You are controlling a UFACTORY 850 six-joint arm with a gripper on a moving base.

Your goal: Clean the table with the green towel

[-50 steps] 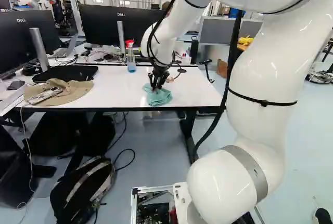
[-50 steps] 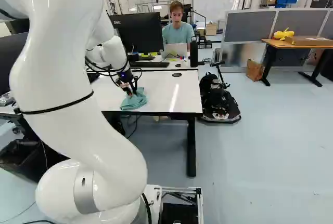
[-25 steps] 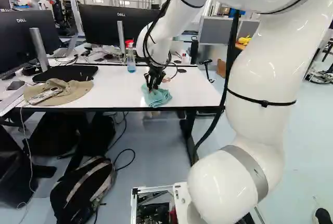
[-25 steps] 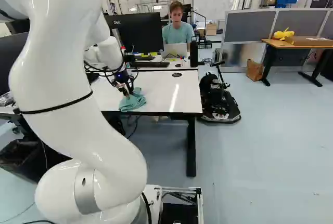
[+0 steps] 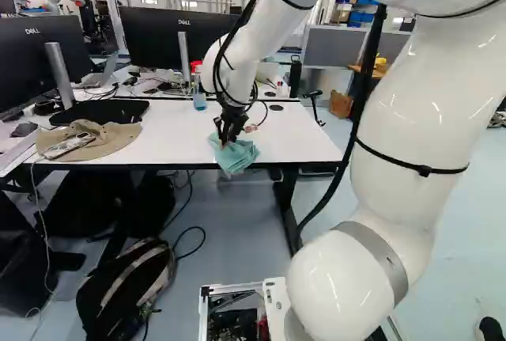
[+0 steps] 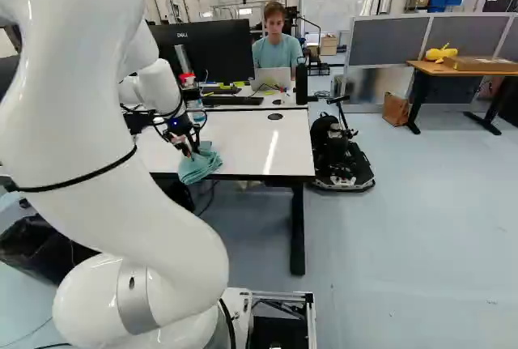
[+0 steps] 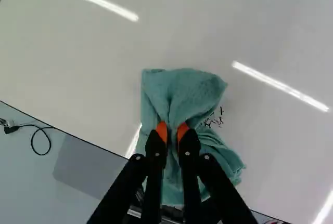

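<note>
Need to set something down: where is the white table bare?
In the left base view, between the hat and the towel, and from the towel to the right end of the table. Crowded: by the spray bottle and black pad.

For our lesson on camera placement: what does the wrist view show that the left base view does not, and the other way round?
Only the wrist view: dark marks on the tabletop beside the towel.

Only the left base view: the spray bottle, the hat with a phone on it, and the monitors.

Both: the gripper at the green towel, which overhangs the edge of the white table.
</note>
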